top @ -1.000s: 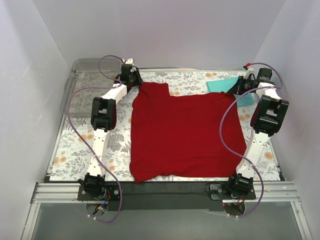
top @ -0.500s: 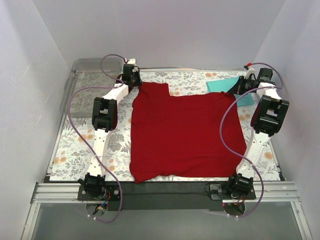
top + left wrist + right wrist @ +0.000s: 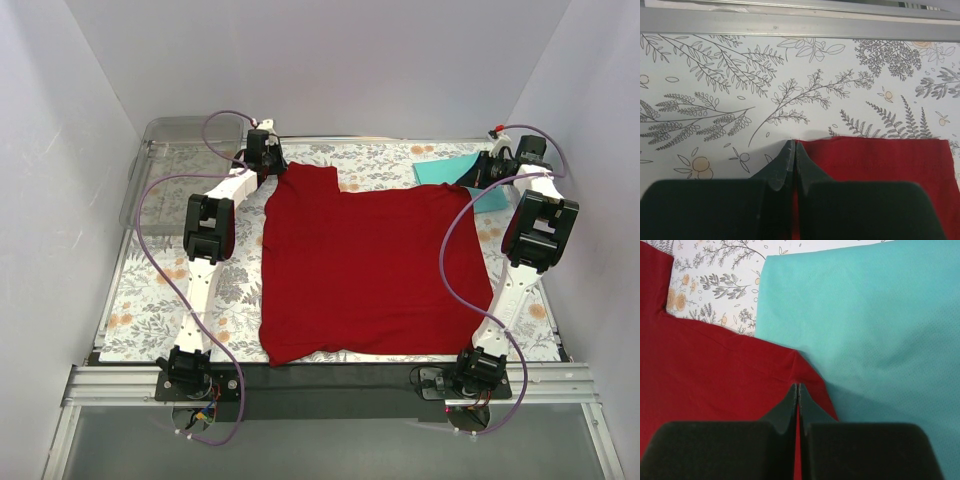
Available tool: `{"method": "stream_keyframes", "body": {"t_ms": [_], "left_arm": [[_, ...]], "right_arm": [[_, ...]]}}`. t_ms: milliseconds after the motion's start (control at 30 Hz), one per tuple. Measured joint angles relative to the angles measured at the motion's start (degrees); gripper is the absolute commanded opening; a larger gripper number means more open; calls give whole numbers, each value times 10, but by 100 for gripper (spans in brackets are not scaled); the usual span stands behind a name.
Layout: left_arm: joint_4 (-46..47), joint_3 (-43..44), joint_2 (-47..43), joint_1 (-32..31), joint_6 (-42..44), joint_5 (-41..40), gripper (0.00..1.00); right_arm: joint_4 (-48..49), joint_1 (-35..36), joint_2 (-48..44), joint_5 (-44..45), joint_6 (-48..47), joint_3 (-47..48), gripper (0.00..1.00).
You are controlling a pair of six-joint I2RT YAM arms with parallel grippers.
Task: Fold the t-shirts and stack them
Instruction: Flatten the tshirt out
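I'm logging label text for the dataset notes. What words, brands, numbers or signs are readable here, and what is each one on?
None can be read in any view.
The dark red t-shirt and the teal t-shirt are plain, with no print or tag showing.
The floral mat bears only leaves and flowers.
The clear tray shows no label.

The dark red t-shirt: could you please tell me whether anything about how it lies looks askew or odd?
Mildly: the dark red t-shirt lies a little crooked on the floral mat, only its far left sleeve sticks out, and its far right corner overlaps the teal t-shirt, where the right gripper pinches it.
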Motion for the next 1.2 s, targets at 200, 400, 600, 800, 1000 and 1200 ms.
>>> {"method": "stream_keyframes", "body": {"t_ms": [200,400,600,800,1000,1200], "left_arm": [[31,-75,-42,0,-7,18,0],[63,-163,-117,4,-17,26,0],[108,-197,-200,10,-22,33,0],[144,-229,-248,16,-26,40,0],[152,-278,-273,23,-26,49,0],[155,-315,-312,34,-26,61,0]], "right_arm": [[0,0,-1,-3,0,0,1],[1,0,-27,-13,2,-14,1],[17,0,-88,-30,8,-43,1],[28,0,-141,-35,7,-74,1],[30,0,-191,-33,-5,-121,1],[31,-2,-271,-31,-29,-180,1]]}}
